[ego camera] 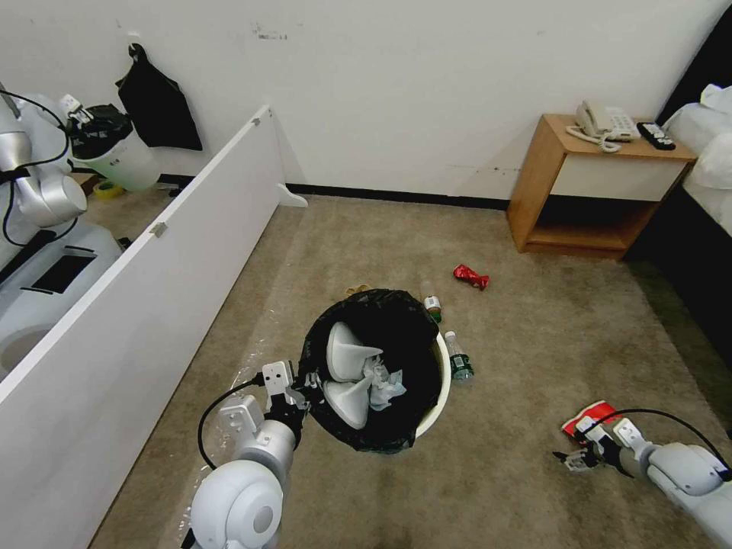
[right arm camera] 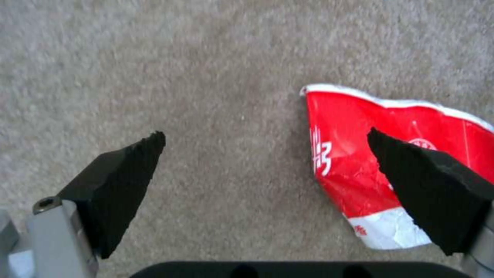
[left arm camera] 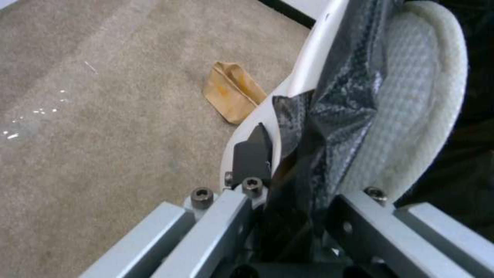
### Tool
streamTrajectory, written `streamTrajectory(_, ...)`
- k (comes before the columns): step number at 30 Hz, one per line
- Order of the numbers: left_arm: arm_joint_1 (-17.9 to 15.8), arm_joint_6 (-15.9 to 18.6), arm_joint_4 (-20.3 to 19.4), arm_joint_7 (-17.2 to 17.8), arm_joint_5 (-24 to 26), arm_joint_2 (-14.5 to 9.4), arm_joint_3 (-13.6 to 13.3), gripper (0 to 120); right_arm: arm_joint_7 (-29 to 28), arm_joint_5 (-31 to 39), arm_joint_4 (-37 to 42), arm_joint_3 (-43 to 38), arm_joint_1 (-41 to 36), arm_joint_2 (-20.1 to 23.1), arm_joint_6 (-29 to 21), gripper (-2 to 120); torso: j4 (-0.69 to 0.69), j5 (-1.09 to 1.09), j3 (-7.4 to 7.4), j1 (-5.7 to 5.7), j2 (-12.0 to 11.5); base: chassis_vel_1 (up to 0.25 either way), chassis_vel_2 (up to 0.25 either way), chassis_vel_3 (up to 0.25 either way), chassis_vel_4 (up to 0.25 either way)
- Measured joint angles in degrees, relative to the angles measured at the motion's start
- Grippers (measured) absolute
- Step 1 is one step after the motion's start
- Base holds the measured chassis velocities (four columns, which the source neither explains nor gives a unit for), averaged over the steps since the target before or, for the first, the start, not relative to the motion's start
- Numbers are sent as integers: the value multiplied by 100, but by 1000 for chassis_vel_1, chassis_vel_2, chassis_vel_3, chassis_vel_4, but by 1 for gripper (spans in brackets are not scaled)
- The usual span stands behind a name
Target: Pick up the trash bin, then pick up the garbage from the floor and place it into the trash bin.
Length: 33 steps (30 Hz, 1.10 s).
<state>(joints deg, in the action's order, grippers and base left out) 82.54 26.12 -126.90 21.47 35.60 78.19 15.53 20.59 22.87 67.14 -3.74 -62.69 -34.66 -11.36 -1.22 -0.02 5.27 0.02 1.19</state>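
Bin (ego camera: pixel 436 396) sits mid-floor on the carpet, tilted, black bag (ego camera: pixel 396 320) folded over its rim. Left gripper (ego camera: pixel 299 390) is clamped on the near-left rim, one finger outside the white wall, bag pinched between; the left wrist view shows this close up (left arm camera: pixel 280 185).

Inside already: two slippers (ego camera: pixel 347 354) and crumpled tissue (ego camera: pixel 385 380). So the bin pickup looks done, and part of the garbage is in.

Left on the floor: two bottles, one just past the bin's far right rim (ego camera: pixel 432 305), one just beside its right side (ego camera: pixel 459 358); a crushed red wrapper (ego camera: pixel 470 276) farther off toward the nightstand; a tan paper bag (left arm camera: pixel 231 92) on the far side of the bin; a red-white packet (ego camera: pixel 587 421) near right.

Right gripper (ego camera: pixel 573 459) hovers low at near right, jaws spread wide, holding nothing. In the right wrist view one finger (right arm camera: pixel 427 185) overlaps the packet (right arm camera: pixel 355 162), the other stands over bare carpet, so the packet is not centred between them. Judged: packet is the current target, roughly half the items remain.

Surface: beige short-pile carpet (ego camera: pixel 534 488), flat. Room: white wall far, white partition board (ego camera: pixel 152 259) on the left, wooden nightstand (ego camera: pixel 595 191) with phone (ego camera: pixel 606 122) far right, bed edge (ego camera: pixel 709 152) at right.
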Motion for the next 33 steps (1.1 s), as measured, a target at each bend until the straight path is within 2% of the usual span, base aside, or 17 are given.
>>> streamTrajectory(7, -62, -14, 18, 46, 156, -30, 11, 1, 80, -504, -134, 122, 189, -67, -131, 100, -1, 0, 0, 0, 0, 0, 0, 0, 0)
streamTrajectory(20, -79, -23, 20, 64, 201, -19, -11, 1, 41, -969, -71, -220, -34, 45, -189, 100, -1, 1, -1, 0, 0, 0, 0, 0, 0)
streamTrajectory(33, 103, -63, -58, 32, 4, 69, 15, 1, -42, -1462, -138, -645, -257, -8, -126, 100, -1, 2, 0, 0, 0, 0, 0, 0, 0)
